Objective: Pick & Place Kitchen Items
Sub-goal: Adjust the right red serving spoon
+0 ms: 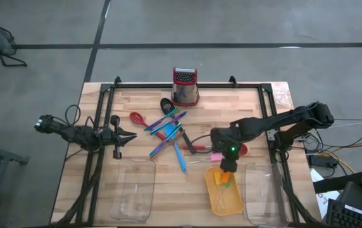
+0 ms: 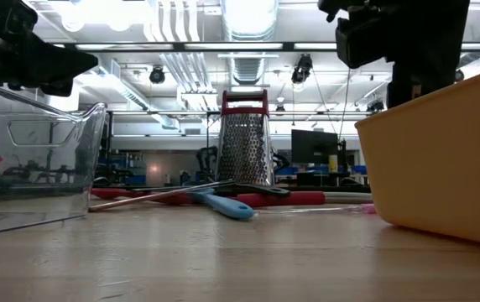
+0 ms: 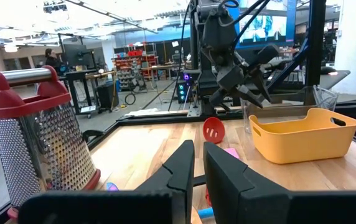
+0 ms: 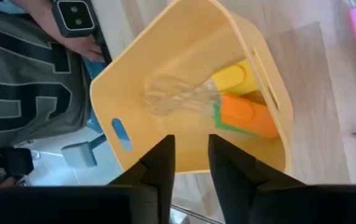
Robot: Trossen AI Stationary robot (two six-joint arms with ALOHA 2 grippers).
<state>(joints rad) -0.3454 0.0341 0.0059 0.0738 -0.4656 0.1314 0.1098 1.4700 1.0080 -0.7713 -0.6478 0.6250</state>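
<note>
A wooden surface (image 1: 168, 183) seen from above, with a dark robot arm at each side. The right gripper (image 1: 227, 170) hangs at lower right of the frame, over the upper end of an orange tray (image 1: 231, 204). Its fingers (image 4: 160, 163) stand slightly apart with nothing between them. Inside the tray, at that end, lie an orange piece (image 4: 248, 116), a yellow piece (image 4: 233, 77) and a green piece (image 4: 217, 119), close together; a clear, glassy shape beside them is too faint to name.

The left gripper (image 1: 129, 135) waits at centre left, well above the surface, pointing toward the middle. Its fingers (image 3: 180, 167) are nearly together and hold nothing.

In the middle of the frame lies a loose pile of utensils (image 1: 167, 131): a red spoon (image 1: 138, 118), a black spoon (image 1: 166, 105), and blue, green and purple sticks crossing one another. A pink piece (image 1: 216, 156) lies just beside the tray. A metal grater (image 1: 185, 87) with a red top stands upright at top centre. Clear trays (image 1: 132, 190) sit at lower left and far lower right.
</note>
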